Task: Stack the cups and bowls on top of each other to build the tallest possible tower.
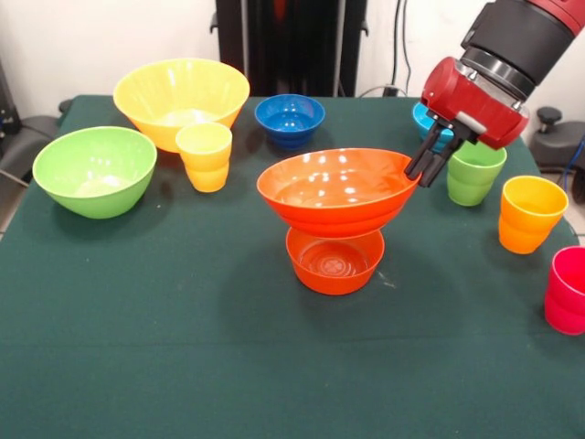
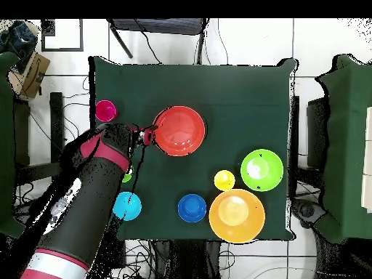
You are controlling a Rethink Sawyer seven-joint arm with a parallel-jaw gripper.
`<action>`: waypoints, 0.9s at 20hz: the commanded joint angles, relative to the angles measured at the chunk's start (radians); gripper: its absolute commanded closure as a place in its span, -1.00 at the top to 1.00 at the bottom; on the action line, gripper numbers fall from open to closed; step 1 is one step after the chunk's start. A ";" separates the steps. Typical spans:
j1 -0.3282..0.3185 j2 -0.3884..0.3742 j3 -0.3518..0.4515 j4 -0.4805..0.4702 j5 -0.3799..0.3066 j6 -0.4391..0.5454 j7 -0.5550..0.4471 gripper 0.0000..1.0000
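The gripper (image 1: 422, 170) has its dark fingers drawn close together at the right rim of the large orange bowl (image 1: 338, 190), apparently pinching that rim, though the contact itself is hard to make out; this bowl is held tilted in the air above the small orange bowl (image 1: 335, 260) near the middle of the green tablecloth (image 1: 183, 347). Around it stand the large yellow bowl (image 1: 181, 99), green bowl (image 1: 94, 169), yellow cup (image 1: 205, 155), dark blue bowl (image 1: 290, 119), light blue bowl (image 1: 422, 117), green cup (image 1: 474, 172), orange-yellow cup (image 1: 531, 213) and pink-red cup (image 1: 568, 290). No writing is legible anywhere.
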 commanded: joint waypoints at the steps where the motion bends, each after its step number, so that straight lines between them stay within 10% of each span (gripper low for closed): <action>1: 0.017 0.021 0.048 -0.035 0.027 0.066 0.130 -1.00; 18: 0.025 0.022 0.045 -0.040 0.048 0.083 0.147 -1.00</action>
